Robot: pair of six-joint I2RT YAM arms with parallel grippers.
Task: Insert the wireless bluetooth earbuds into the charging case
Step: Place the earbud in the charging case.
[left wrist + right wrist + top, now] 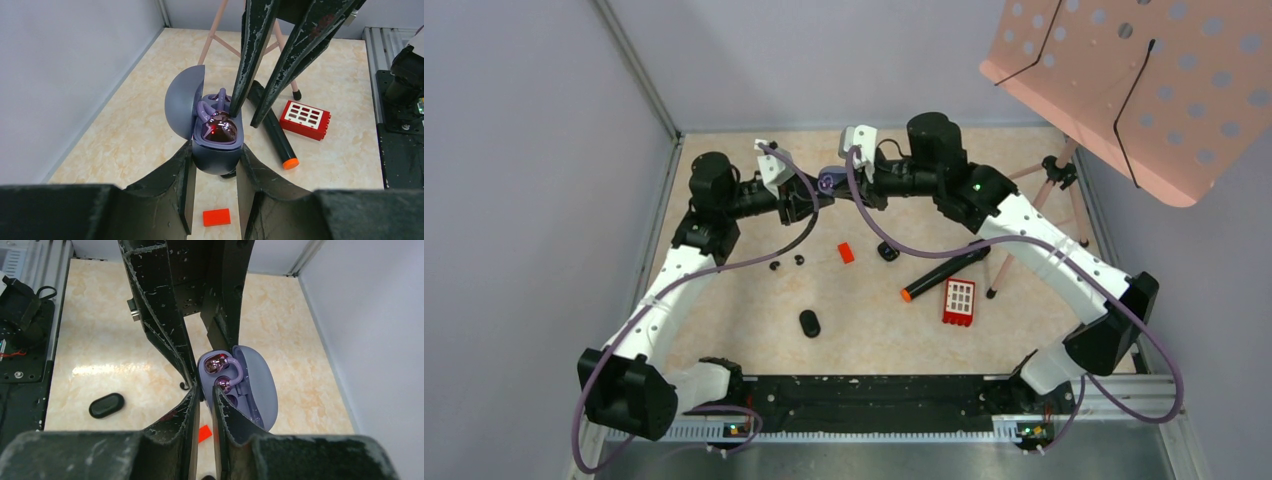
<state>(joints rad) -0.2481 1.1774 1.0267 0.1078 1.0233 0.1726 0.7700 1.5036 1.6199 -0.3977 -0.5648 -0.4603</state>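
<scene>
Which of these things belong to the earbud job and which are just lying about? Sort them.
Job: purple charging case, lid open, clamped in the left gripper; earbud sitting in it.

Lying about: red block; black marker with orange tip; small red piece; black oval object.

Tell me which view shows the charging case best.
Left wrist: the open charging case fills mid-frame, gripped by the left hand, an earbud seated inside. Right wrist shows the charging case partly behind the right hand. Top external shows only a small purple speck.
</scene>
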